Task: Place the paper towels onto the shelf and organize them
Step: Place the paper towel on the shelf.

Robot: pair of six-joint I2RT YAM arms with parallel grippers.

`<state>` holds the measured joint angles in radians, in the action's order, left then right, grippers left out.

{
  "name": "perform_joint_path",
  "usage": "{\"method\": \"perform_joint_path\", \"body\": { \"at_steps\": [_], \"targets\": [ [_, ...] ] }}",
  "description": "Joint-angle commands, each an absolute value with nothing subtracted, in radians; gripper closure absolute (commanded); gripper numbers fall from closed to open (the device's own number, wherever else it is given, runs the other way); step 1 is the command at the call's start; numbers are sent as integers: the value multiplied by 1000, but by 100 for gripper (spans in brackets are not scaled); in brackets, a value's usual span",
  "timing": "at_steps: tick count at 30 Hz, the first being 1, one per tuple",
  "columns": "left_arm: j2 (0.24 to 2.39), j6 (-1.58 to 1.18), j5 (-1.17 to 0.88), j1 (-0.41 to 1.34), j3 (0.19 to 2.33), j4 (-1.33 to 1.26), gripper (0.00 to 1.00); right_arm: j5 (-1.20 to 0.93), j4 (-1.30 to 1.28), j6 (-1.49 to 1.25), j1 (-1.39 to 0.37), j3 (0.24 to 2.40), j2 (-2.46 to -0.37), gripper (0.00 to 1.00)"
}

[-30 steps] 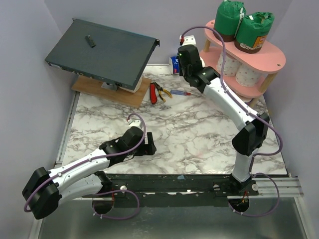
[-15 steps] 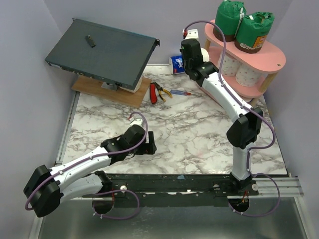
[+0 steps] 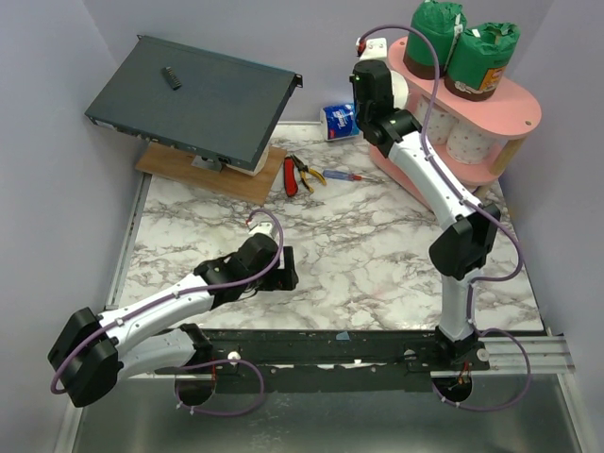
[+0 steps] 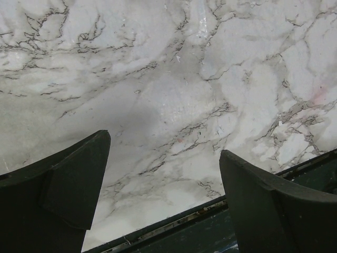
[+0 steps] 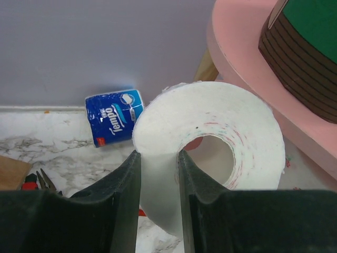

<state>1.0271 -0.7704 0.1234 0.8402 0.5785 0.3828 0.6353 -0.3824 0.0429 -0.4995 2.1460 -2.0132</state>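
My right gripper [image 5: 159, 158] is shut on a bare white paper towel roll [image 5: 210, 126], one finger inside its core and one outside. It holds the roll in the air at the left end of the pink shelf [image 3: 514, 113], near the top board [image 5: 237, 52]. Two green-wrapped rolls [image 3: 436, 36] [image 3: 483, 58] stand on the top tier. Two white rolls [image 3: 431, 123] [image 3: 469, 140] stand on the middle tier. A blue-and-white wrapped roll [image 3: 339, 121] lies on the table by the back wall, also in the right wrist view [image 5: 114, 117]. My left gripper [image 4: 162, 150] is open and empty, low over the marble.
A dark grey flat metal box [image 3: 193, 102] rests tilted on a wooden board at the back left. Yellow-and-black-handled pliers [image 3: 294, 175] and a small screwdriver lie on the marble between the box and the shelf. The table's front rail [image 4: 174, 226] runs just under my left gripper.
My right gripper has risen and moved back-right with the white roll, from near the blue-wrapped roll up to the shelf's left end. The left arm has shifted slightly.
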Motion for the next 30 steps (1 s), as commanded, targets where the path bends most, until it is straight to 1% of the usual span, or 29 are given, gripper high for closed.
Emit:
{"method": "perform_joint_path", "body": {
  "at_steps": [1, 15, 30],
  "targets": [
    [1037, -758, 143, 846, 610, 372, 10, 681, -327, 71, -477, 2187, -2058, 75],
    [1066, -742, 133, 846, 624, 374, 10, 681, -318, 59, -431, 2228, -2113, 75],
    [1077, -735, 137, 845, 629, 381, 10, 733, -263, 107, -409, 2246, -2142, 73]
  ]
}}
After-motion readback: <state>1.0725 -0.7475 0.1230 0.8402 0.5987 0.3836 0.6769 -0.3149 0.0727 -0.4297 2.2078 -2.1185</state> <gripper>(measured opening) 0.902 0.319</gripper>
